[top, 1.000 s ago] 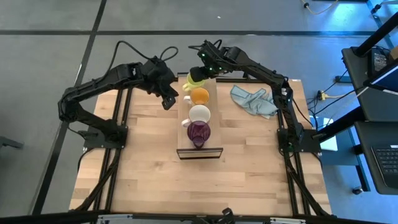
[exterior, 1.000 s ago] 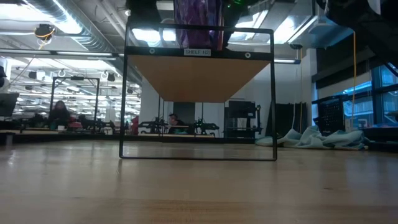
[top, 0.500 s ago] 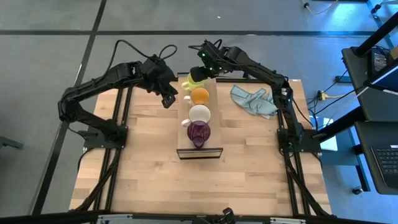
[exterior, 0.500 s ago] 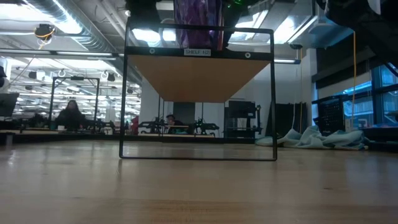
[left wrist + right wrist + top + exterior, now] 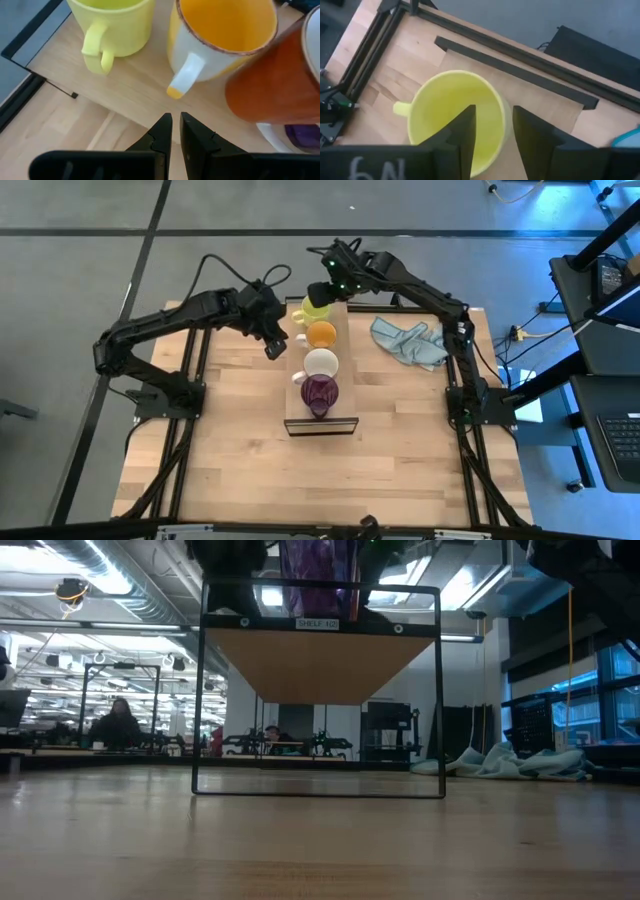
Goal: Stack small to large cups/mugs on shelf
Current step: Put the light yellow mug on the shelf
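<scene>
Four mugs stand in a row on the long light-wood shelf (image 5: 343,340), from far to near: yellow (image 5: 314,310), orange (image 5: 321,334), white (image 5: 321,363), dark purple (image 5: 319,393). My right gripper (image 5: 492,135) is open above the yellow mug (image 5: 445,110). One finger stands over its hollow and the other outside its wall, and I see no touch. My left gripper (image 5: 175,127) is shut and empty, just left of the shelf (image 5: 125,85), pointing at the yellow mug (image 5: 112,25) and the orange mug (image 5: 225,35). The low view shows the shelf's dark frame (image 5: 203,690) with the purple mug (image 5: 318,575) on top.
A crumpled blue-grey cloth (image 5: 410,340) lies on the table right of the shelf. Bare tabletop (image 5: 320,470) stretches in front of the shelf's dark frame end. People sit far behind the table in the low view (image 5: 118,725).
My left gripper has come down a little. My right gripper has barely moved and is still above the yellow mug, which stays standing on the shelf.
</scene>
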